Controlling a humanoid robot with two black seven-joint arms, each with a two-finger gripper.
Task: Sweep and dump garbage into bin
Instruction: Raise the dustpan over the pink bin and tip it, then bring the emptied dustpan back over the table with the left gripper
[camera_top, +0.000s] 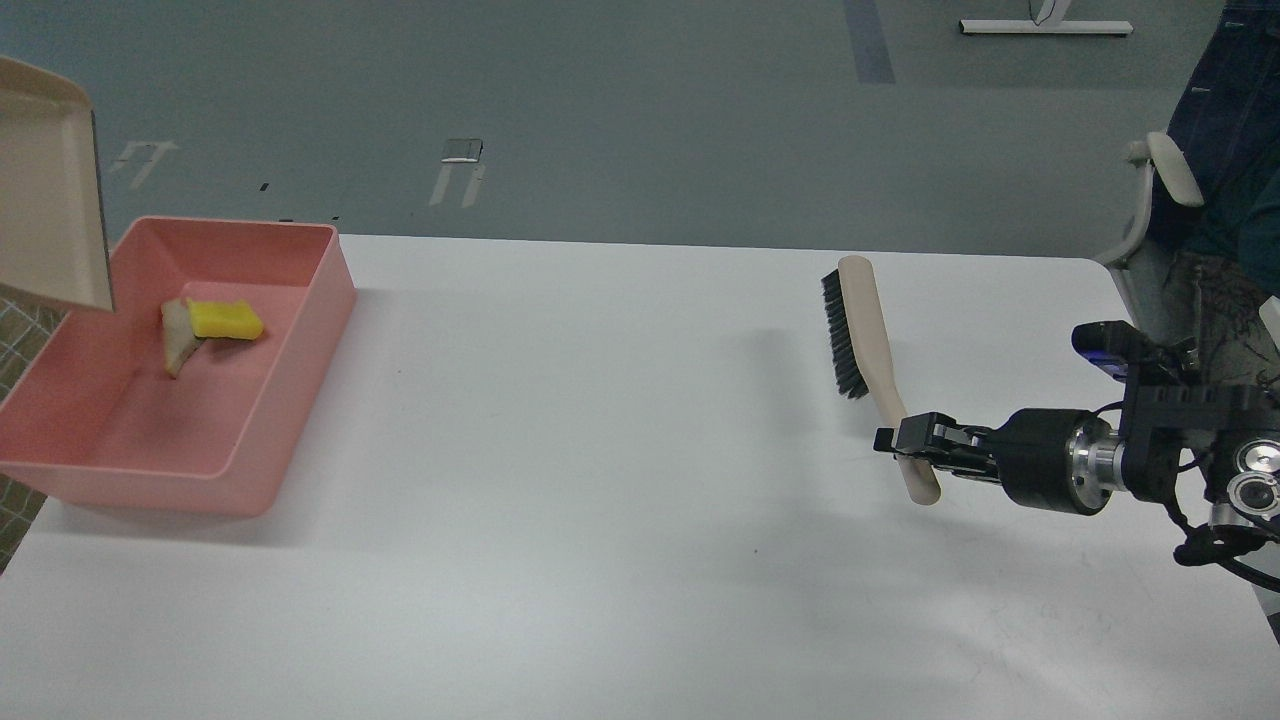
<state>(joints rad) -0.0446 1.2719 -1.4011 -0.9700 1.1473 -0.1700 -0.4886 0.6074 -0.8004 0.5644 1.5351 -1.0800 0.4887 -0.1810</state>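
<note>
The pink bin (300, 330) stands at the table's far left. Inside it lie the yellow blocky piece (226, 319) and the bread slice (176, 337), side by side near the middle. The beige dustpan (50, 190) is held tilted steeply above the bin's left side, with nothing showing in it. My left gripper is out of view beyond the left edge. My right gripper (905, 443) is shut on the beige handle of the brush (868, 335), whose black bristles face left, at the right of the table.
The white table (600, 450) stretches between bin and brush. An office chair (1165, 200) stands beyond the table's right far corner. The table's left edge runs just under the bin.
</note>
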